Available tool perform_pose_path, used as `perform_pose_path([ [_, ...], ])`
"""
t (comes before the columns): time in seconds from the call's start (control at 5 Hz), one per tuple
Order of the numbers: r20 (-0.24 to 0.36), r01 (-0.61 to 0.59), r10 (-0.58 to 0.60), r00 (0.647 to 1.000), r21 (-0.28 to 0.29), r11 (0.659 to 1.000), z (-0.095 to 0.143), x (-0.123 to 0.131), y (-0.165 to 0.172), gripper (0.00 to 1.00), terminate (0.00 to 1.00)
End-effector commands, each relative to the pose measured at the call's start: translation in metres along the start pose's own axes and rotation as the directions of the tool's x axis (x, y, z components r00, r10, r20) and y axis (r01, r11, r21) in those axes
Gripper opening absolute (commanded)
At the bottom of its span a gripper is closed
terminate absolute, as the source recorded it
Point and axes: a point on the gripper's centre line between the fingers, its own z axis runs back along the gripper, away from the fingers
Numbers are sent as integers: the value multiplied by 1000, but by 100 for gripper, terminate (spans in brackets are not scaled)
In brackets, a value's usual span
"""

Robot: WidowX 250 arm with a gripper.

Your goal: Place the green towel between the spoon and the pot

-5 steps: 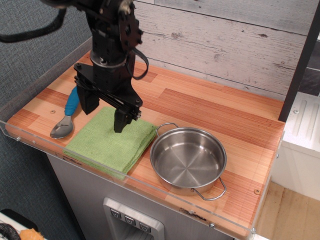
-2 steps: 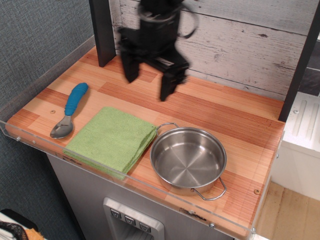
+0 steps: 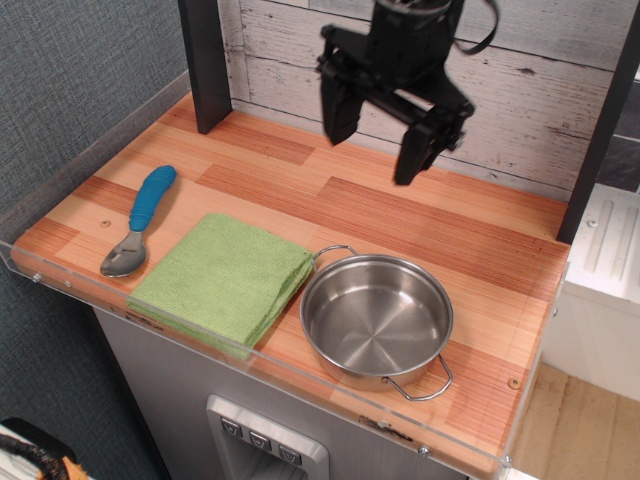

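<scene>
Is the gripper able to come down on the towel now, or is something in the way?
Probably yes. The gripper hangs open above the back of the counter, holding nothing. The towel lies flat and uncovered between the spoon and the pot.

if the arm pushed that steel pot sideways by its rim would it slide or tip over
Probably slide. The pot is shallow and wide, sitting flat on the smooth wooden counter, so tipping looks unlikely. It is empty, so likely light. Its near wire handle reaches close to the front edge, so a push that way seems risky.
</scene>
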Motion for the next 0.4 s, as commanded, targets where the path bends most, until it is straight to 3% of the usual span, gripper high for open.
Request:
perform_pose_path([
  [0.0, 90, 15, -14, 996, -15, 1000, 27, 23, -7, 100, 0],
  [0.2, 90, 15, -14, 996, -15, 1000, 27, 23, -7, 100, 100],
])
